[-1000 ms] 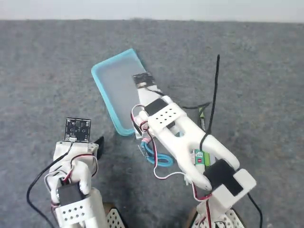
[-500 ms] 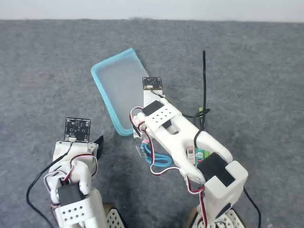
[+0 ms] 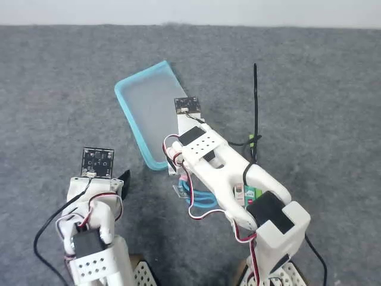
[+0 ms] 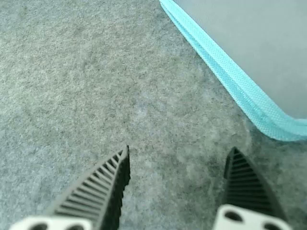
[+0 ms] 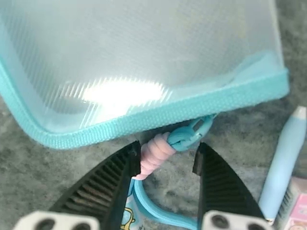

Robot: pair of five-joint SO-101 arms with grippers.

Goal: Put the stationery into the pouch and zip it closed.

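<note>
Since the pouch (image 3: 146, 107) is the thing everything hangs on here, I'll place everything off that. It lies flat on the grey mat (image 3: 309, 89), frosted see-through sides with a teal fabric edge, and from what I can see through it there's nothing inside yet.

The right gripper (image 5: 168, 146) is down at the pouch's near short end, fingers apart and straddling the zipper pull (image 5: 189, 135) and a little pink charm (image 5: 152, 160) hanging off it. One finger looks like it's touching the charm, but I wouldn't call it clamped. A blue pen (image 5: 283, 163) lies just beside that same corner of the pouch, and a blue cord (image 5: 153, 206) loops out from the pull toward the arm.

The left gripper (image 4: 180, 151) sits off the pouch's other near corner, fingers spread wide over bare mat with nothing between them.

Handling-wise, my guess is the pouch is light and floppy, so it'll slide or bunch up on the mat if you tug the zip without pinning it. The plastic sides look slick, while the woven teal edge should give better bite. So I'd grab the pull tab itself for zipping, not the soft charm, which would probably squish and slip. The free gripper could pinch the fabric edge at the corner to hold the mouth steady. The pen looks thin, hard and rolly, so take it mid-barrel.
</note>
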